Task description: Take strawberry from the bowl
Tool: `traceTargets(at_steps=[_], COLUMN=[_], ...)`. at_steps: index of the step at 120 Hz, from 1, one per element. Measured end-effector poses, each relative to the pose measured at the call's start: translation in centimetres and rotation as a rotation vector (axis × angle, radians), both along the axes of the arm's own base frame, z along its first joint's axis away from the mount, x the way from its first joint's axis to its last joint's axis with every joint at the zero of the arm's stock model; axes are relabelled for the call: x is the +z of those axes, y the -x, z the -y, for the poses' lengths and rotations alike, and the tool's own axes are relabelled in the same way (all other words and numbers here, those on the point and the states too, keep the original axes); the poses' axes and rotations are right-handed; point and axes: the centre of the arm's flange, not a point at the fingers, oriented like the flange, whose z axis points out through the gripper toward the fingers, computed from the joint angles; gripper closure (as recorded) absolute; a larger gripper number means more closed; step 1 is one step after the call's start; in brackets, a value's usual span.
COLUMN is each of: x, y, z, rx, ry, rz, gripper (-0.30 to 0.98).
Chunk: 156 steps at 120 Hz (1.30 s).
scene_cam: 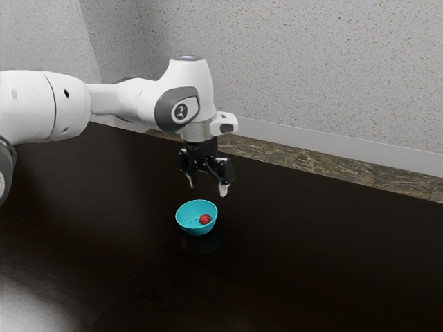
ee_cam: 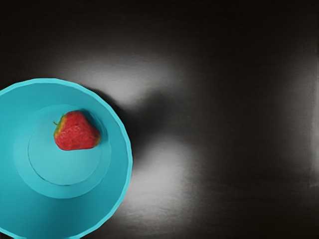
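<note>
Nearest the hand first: gripper is wide apart, nothing btwn the tips, hanging above the bowl's height & off to one side, so it prob. needs a sideways shift before any drop. Next down, strawberry lies inside the bowl, on its inner floor, off-centre & close to one side. Best approach, I'd say: centre over the berry, not over the bowl, then go straight down w/ both tips inside the rim. Tight spot is btwn berry & the near side; if a tip catches there, bowl may tip or slide. Turning the hand so neither tip has to squeeze in there may help. Close gently, b/c fruit looks rounded & could roll or pop out; then lift vert. till well clear of the rim. Farther out, dark table, then speckled back wall, no concern for this pick
</note>
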Motion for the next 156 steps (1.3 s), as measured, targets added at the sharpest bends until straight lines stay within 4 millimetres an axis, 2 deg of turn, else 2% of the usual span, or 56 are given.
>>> traceTargets(at_steps=[8,23,35,53,72,79,85,121,156], x=[-0.3,-3.5,-4.1,-4.6,-6.3,-7.9,-8.6,-10.6,-13.0], y=[-0.1,1.0,0.9,0.6,0.6,0.4,0.3,-0.9,-1.1], z=[-0.8,-4.3,-5.2,-5.5,-6.8,-6.8,-7.0,-7.3,-7.7], rx=[0.077,0.224,0.304,0.390,0.514,0.546,0.571,0.649,0.685], ry=[0.013,-0.001,0.008,0.023,0.063,0.072,0.078,0.088,0.079], rz=[0.013,-0.013,0.008,0.023,-0.009,-0.031,-0.037,-0.036,-0.049], gripper=[0.00,0.00,0.03,0.26,0.36,0.38,0.39,0.42,0.42])
